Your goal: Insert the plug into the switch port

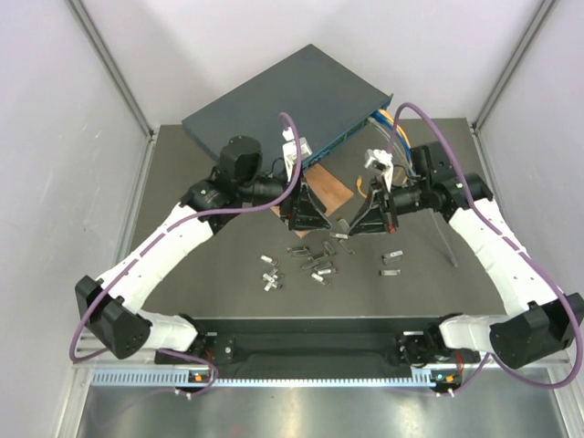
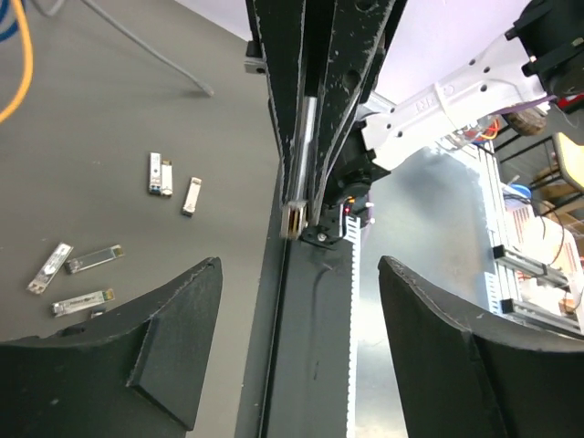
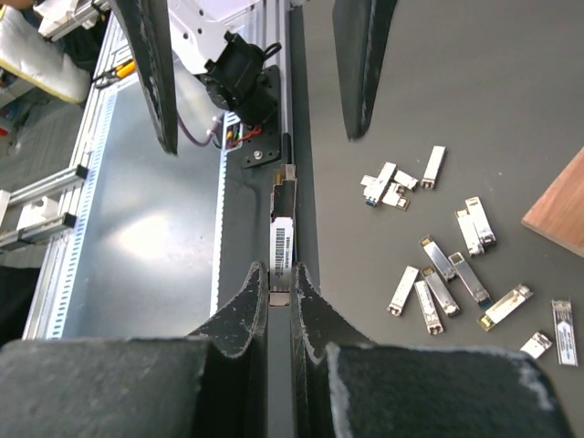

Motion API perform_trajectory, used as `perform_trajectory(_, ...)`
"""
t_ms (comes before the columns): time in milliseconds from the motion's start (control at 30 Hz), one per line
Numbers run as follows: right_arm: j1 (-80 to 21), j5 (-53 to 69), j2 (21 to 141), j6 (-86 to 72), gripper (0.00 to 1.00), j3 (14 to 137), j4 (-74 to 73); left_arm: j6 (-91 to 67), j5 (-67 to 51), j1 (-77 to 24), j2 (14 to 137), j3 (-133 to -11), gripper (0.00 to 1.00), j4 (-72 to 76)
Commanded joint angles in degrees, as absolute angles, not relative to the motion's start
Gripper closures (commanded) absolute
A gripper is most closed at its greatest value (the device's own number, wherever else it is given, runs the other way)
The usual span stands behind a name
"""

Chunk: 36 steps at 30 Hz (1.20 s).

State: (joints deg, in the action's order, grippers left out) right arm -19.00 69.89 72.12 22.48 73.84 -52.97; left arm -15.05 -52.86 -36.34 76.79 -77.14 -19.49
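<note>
spare modules (image 1: pixel 315 265) loose on near counter (image 1: pixel 228 292) | right tool (image 3: pixel 280 274) pinched narrow on the plug (image 3: pixel 282 239), mid-counter | left tool (image 2: pixel 299 265) wide, empty, facing it | switch (image 1: pixel 292 96) at far edge, well apart | progress: plug in grasp; carry, aligning and insertion into port not yet done

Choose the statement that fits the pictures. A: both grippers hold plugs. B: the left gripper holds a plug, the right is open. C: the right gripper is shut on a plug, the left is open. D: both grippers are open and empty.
C: the right gripper pinches the plug between its closed fingers, while the left gripper stands wide open with nothing between its fingers.
</note>
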Motion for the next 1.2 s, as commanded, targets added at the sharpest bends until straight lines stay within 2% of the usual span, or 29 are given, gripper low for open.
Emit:
perform_trajectory(0, -21.9, 68.9, 70.7, 17.8, 1.00, 74.5, -46.1, -20.0, -52.9, -37.1, 77.0, -76.4, 0.27, -12.7)
perform_trajectory(167, -24.3, 66.8, 71.0, 17.1, 1.00, 75.7, -45.3, -20.0, -51.4, -38.2, 77.6, -75.8, 0.30, -12.4)
perform_trajectory(367, -25.1, 66.7, 71.6, 15.7, 1.00, 76.3, -44.2, -19.3, -51.2, -39.1, 77.6, -75.0, 0.38, -12.5)
perform_trajectory(500, -25.4, 67.0, 72.2, 15.5, 1.00, 76.7, -44.0, -19.2, -51.3, -39.4, 77.6, -74.4, 0.57, -12.6)
perform_trajectory(533, -25.4, 67.0, 72.2, 15.5, 1.00, 76.9, -44.0, -19.2, -51.2, -39.4, 77.6, -74.4, 0.72, -12.5)
perform_trajectory(600, -25.6, 66.4, 72.2, 15.5, 1.00, 77.1, -44.1, -19.6, -51.0, -39.4, 77.3, -74.1, 0.92, -12.1)
perform_trajectory(633, -25.6, 65.1, 72.1, 15.7, 0.86, 77.3, -44.1, -19.9, -50.4, -39.4, 77.3, -74.0, 1.00, -12.0)
perform_trajectory(700, -25.5, 62.3, 72.0, 15.9, 0.60, 77.7, -44.0, -23.8, -49.5, -38.6, 77.0, -73.7, 1.00, -9.5)
perform_trajectory(733, -25.5, 60.2, 71.5, 15.7, 0.37, 78.2, -44.0, -26.6, -49.7, -37.7, 76.7, -73.3, 1.00, -7.3)
perform_trajectory(800, -25.1, 54.0, 70.8, 16.2, 0.27, 78.7, -44.1, -36.3, -49.9, -34.4, 76.6, -72.1, 1.00, -2.3)
perform_trajectory(867, -25.1, 47.6, 68.2, 17.9, 0.10, 78.9, -42.2, -42.8, -49.0, -31.8, 76.7, -72.2, 1.00, -1.7)
perform_trajectory(900, -25.0, 45.5, 67.0, 18.0, 0.06, 78.1, -40.5, -44.4, -48.3, -31.4, 76.6, -72.2, 1.00, -1.0)
perform_trajectory(967, -25.1, 40.8, 63.5, 19.9, 0.06, 77.1, -38.1, -47.5, -45.4, -30.7, 76.6, -72.9, 1.00, -1.5)
perform_trajectory(1167, -26.7, 33.4, 61.0, 24.0, 0.22, 76.5, -34.5, -54.6, -42.0, -30.3, 77.2, -73.8, 1.00, -0.4)
